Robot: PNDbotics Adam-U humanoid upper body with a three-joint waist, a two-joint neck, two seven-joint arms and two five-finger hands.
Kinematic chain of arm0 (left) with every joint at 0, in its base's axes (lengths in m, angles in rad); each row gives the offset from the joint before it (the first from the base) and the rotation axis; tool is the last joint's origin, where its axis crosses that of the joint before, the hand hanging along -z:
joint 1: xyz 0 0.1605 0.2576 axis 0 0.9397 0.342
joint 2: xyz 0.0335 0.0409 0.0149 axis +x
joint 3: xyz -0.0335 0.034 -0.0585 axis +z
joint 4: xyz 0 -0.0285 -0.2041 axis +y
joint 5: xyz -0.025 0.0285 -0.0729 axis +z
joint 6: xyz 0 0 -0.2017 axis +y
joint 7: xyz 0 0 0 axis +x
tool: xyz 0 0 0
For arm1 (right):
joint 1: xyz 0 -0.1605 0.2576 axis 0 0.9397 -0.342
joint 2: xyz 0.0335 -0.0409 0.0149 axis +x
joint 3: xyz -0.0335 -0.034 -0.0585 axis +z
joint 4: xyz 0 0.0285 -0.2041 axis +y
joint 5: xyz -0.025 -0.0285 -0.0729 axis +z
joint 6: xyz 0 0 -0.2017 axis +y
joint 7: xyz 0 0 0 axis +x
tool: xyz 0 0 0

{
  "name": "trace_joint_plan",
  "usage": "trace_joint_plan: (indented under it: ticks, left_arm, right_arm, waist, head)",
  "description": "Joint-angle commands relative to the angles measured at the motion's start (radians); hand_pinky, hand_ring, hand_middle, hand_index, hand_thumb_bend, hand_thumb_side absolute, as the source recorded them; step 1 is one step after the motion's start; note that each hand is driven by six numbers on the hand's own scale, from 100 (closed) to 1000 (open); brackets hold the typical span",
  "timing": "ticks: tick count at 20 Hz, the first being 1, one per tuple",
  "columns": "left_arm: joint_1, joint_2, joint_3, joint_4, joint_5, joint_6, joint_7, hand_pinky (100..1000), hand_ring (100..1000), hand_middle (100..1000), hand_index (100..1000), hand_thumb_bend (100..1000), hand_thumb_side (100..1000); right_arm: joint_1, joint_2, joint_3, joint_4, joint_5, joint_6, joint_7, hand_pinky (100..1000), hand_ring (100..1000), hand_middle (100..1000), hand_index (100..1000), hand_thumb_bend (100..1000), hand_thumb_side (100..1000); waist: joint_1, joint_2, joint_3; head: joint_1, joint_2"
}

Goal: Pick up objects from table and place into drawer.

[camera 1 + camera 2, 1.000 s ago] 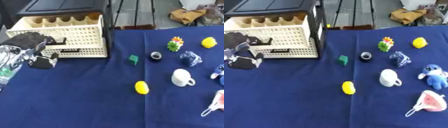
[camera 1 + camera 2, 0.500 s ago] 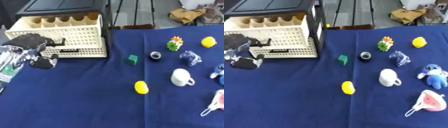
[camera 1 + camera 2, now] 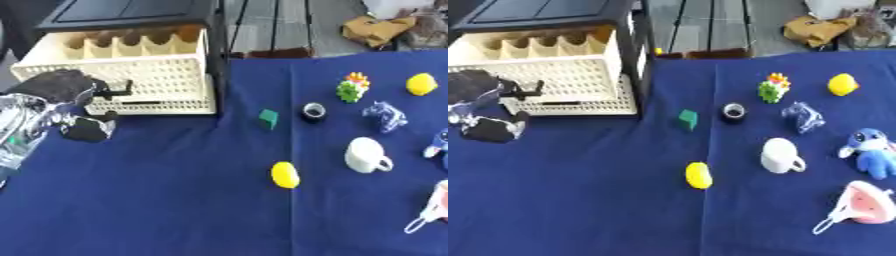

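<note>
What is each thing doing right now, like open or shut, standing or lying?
Cream plastic lattice drawer: pulled open, nothing visible inside.
White ceramic mug: standing upright.
Yellow oval toy: lying on the cloth.
Blue plush toy: lying down.
Robot's left hand: at the drawer's front, holding its handle.

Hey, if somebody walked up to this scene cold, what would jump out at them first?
Probably the cream drawer unit at the far left of the blue table, with the robot's left hand at its front. Then the small things on the right: white mug, blue plush toy, yellow oval piece.
</note>
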Motion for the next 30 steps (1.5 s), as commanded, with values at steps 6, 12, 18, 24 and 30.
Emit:
trace_joint_plan:
  ticks: [6,12,18,24,30]
  left_arm:
    - [-0.001,0.025,0.027,-0.082,-0.005,0.028,-0.008,100,100,129,971,100,434]
    - [-0.008,0.02,0.071,-0.179,0.063,0.057,0.027,100,100,132,964,100,472]
    - [-0.021,0.008,0.108,-0.195,0.134,0.07,0.129,100,100,138,969,100,510]
    - [-0.034,-0.014,0.144,-0.195,0.235,0.062,0.281,100,100,166,967,100,640]
    - [-0.039,-0.03,0.199,-0.195,0.389,0.027,0.576,100,184,310,936,100,932]
  right_arm:
    - [-0.019,-0.075,-0.006,-0.016,-0.01,-0.02,-0.023,540,583,679,697,100,961]
    - [-0.031,-0.146,-0.004,-0.016,-0.027,0.018,-0.001,556,588,686,709,100,969]
    - [-0.04,-0.192,-0.002,-0.016,-0.039,0.103,0.068,568,595,694,724,100,962]
    - [-0.038,-0.242,-0.006,-0.016,-0.02,0.166,0.136,579,607,707,748,100,936]
    - [-0.029,-0.317,-0.019,-0.016,0.03,0.229,0.203,589,624,725,775,100,891]
  waist:
    - [-0.007,-0.031,0.001]
    - [-0.015,-0.038,0.011]
    - [-0.022,-0.047,0.018]
    - [-0.025,-0.057,0.018]
    - [-0.024,-0.063,0.021]
  head:
    - [-0.03,-0.001]
    - [-0.08,0.009]
    - [-0.114,0.029]
    - [-0.132,0.044]
    - [-0.146,0.056]
